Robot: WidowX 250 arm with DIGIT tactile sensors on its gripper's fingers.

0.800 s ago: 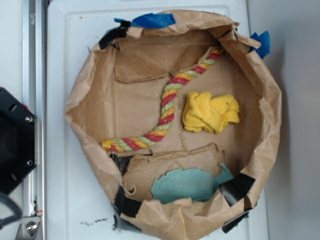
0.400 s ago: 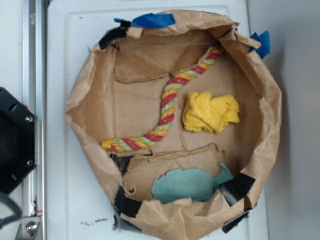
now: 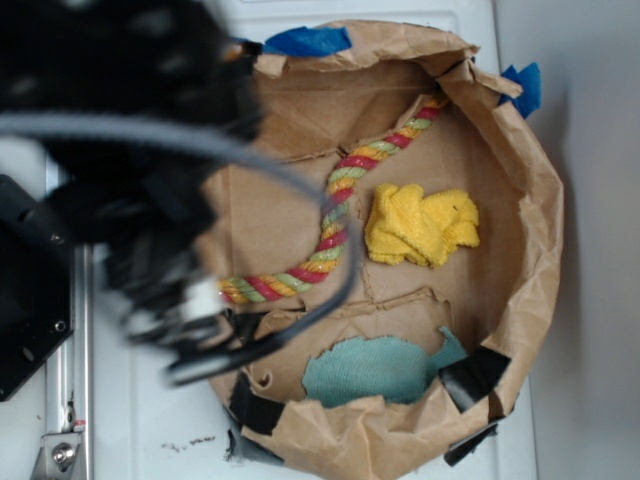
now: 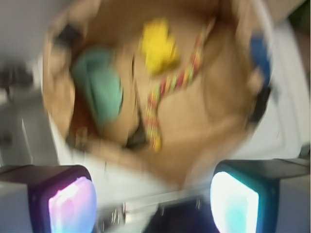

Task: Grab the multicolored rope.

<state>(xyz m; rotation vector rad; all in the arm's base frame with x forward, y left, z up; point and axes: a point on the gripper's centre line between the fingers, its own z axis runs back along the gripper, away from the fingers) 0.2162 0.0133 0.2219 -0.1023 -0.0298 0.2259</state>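
I've got the pincer [image 4: 153,199] hanging high over the near-left rim of the crumpled brown paper basin [image 3: 540,230], pads wide apart, nothing between them. The thick twisted red-yellow-green cotton rope [image 3: 335,215] lies ahead of the pincer on the basin floor, in a bent line. I judge it soft, light, grippy and floppy, so both ends will droop. I'd pinch across the mid-run, clear of the crumpled yellow cloth [image 3: 420,225] just beside it. The teal cloth [image 3: 375,368] sits well apart.
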